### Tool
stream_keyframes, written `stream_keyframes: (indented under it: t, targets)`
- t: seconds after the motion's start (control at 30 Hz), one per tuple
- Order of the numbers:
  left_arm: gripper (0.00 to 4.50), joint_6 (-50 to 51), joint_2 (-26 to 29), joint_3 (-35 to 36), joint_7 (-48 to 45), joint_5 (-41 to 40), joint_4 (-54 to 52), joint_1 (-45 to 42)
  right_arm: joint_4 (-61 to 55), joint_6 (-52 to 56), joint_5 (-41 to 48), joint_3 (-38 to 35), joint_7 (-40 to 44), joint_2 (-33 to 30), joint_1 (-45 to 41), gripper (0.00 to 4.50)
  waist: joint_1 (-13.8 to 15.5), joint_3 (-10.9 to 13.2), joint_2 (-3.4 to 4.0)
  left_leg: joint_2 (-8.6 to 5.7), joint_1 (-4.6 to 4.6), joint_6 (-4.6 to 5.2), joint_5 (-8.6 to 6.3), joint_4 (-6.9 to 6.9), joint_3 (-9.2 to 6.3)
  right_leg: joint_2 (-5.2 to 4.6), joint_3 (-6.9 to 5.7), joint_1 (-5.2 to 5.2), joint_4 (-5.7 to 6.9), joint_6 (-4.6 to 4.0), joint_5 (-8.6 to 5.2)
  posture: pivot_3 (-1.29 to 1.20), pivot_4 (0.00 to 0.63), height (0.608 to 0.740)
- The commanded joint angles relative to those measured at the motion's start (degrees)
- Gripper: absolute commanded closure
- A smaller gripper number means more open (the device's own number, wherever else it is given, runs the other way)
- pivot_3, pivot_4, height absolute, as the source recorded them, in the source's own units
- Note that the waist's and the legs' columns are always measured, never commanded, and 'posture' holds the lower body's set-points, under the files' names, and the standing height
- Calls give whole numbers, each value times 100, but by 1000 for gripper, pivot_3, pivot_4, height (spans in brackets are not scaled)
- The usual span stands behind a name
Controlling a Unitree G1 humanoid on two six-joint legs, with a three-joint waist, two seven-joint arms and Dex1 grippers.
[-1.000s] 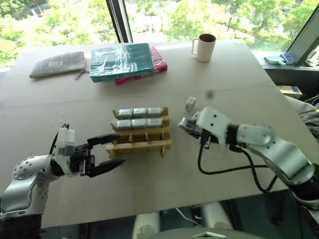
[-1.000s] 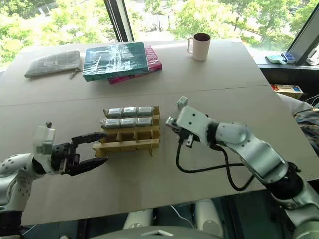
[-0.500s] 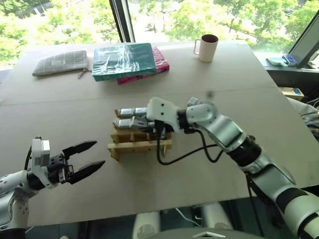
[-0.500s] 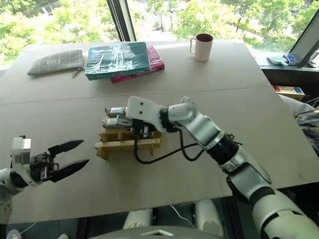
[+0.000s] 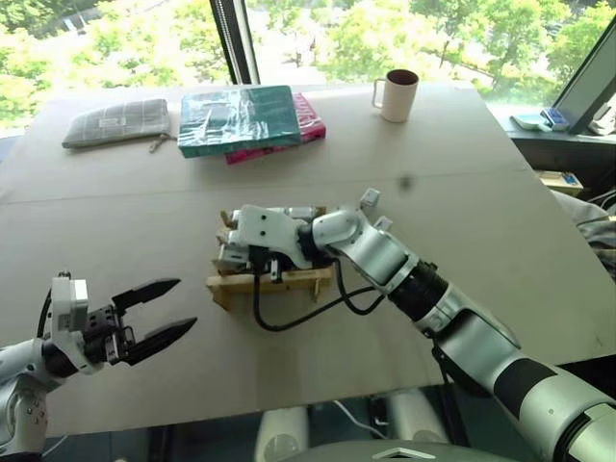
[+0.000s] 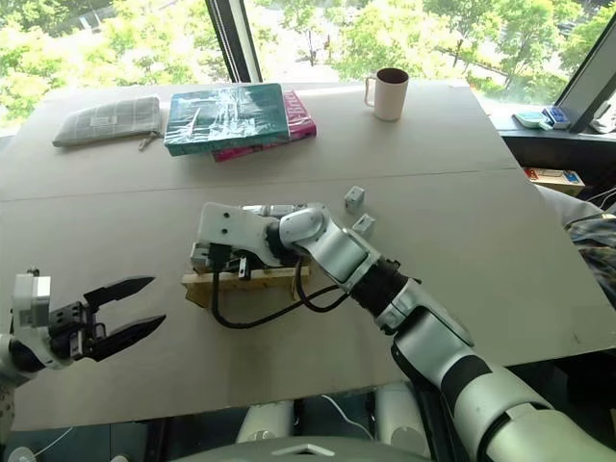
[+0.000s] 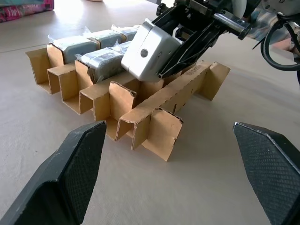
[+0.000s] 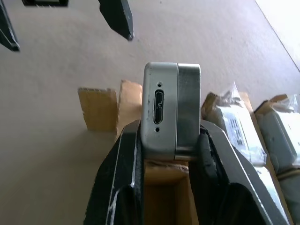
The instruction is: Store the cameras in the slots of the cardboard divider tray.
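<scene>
- Cardboard divider tray: light tan, set near the middle of the table. Stepped rows of slots are seen in the left wrist view; the two rows nearest the left gripper are seen open and unfilled, apart from the end under the right gripper.
- Cameras, stored: silver-grey units in clear wrapping are lodged in the two rows farthest from the left gripper. Their exact count cannot be told, as part of the tray is covered by the right arm.
- Camera, held: a silver-grey box with a small port on its narrow end is pinched between the black fingers of the right gripper. It is held tilted just above the tray's left end, over an open slot; contact with the cardboard cannot be told.
- Right gripper: pressed together on the held camera, reached across the tray from the right, with a black cable looped below the wrist.
- Left gripper: spread wide, nothing between the fingers, hovering over bare table to the left of and nearer than the tray, well apart from it and pointed toward it.
- Small grey pieces: two are seen on the table just right of the tray; what they are cannot be told.
- Wrapped books: a teal one stacked on a pink one, at the far side of the table.
- Grey pouch: laid left of the books.
- Mug: pale, upright, at the far right of the table.
</scene>
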Motion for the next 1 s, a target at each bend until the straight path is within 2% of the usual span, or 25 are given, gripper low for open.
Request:
stream_keyframes:
  t: [0.03, 0.47, 0.5, 0.53, 0.57, 0.6, 0.63, 0.67, 0.7, 0.87, 0.93, 1.0]
  targets:
    - [0, -112, 71, 229, -88, -81, -108, 24, 57, -211, -180, 14, 69, 113, -172, 3735, -4, 0, 0, 0, 0, 0, 0, 0, 0, 0, 0, 0, 0, 0, 0, 0, 150, 740]
    - [0, -109, 16, 302, -55, -87, -240, 119, 192, -445, -710, 255, 591, 81, -217, 3735, -8, 0, 1, 0, 1, -1, 0, -2, 1, -2, 0, 0, -1, 3, -3, 0, 150, 740]
    - [0, -102, 7, 299, -42, -91, -266, 115, 228, -385, -706, 206, 583, 114, -235, 2706, -8, 0, 1, 0, 1, -1, 0, -2, 1, -2, 0, 0, -1, 4, -3, 0, 150, 740]
    - [0, -94, 1, 294, -30, -97, -290, 108, 236, -354, -695, 155, 584, 136, -249, 2199, -10, 0, 1, 0, 1, -1, 0, -2, 2, -2, 0, 0, -1, 3, -3, 0, 150, 740]
    - [0, -82, -5, 292, -19, -107, -312, 100, 211, -342, -681, 92, 552, 149, -256, 1917, -14, 0, 0, 0, 1, -1, -1, -2, 3, -3, 0, 0, -1, 3, -3, 0, 150, 740]
    - [0, -66, -11, 291, -8, -120, -340, 96, 111, -341, -671, 14, 486, 138, -251, 1283, -15, 0, 0, 0, 2, -1, -1, -2, 2, -3, 0, 0, -1, 3, -3, 0, 150, 740]
    - [0, -53, -17, 290, -1, -130, -363, 94, -3, -313, -647, -56, 455, 120, -250, 955, -15, 1, 1, 0, 2, -1, 0, -2, 2, -3, 0, 0, -1, 3, -3, 0, 150, 740]
    - [0, -42, -20, 283, -1, -138, -384, 86, -210, -207, -554, -174, 471, 89, -243, 330, -14, 1, 2, 0, 2, -1, 0, -2, 2, -3, 0, 0, 0, 3, -3, 0, 150, 740]
    - [0, -32, -24, 273, 0, -147, -405, 76, -459, -169, -448, -316, 470, 54, -224, 109, -9, 2, 1, 1, 3, -1, 0, -2, 2, -3, 0, -1, 0, 3, -3, 0, 150, 740]
    - [0, 128, -34, 163, 16, -276, -677, -10, -2458, 1100, 472, -1447, 360, -318, 111, 42, 23, 3, -4, 0, -5, -1, 0, -2, 1, -5, -3, -3, -2, 3, -3, 0, 150, 740]
    - [0, 238, -41, 90, 14, -344, -843, -38, -3350, 1865, 753, -1882, 173, -630, 373, 42, 43, 2, -5, -1, -5, -1, -1, -2, 1, -8, -5, -1, -5, 2, -2, 0, 150, 740]
    - [0, 390, -70, -34, 71, -432, -1040, -131, -4186, 2434, 610, -2139, -194, -1131, 811, 42, 39, -1, -10, -5, -6, -2, -1, -3, 2, -17, -7, 2, -12, 2, -2, 0, 150, 740]
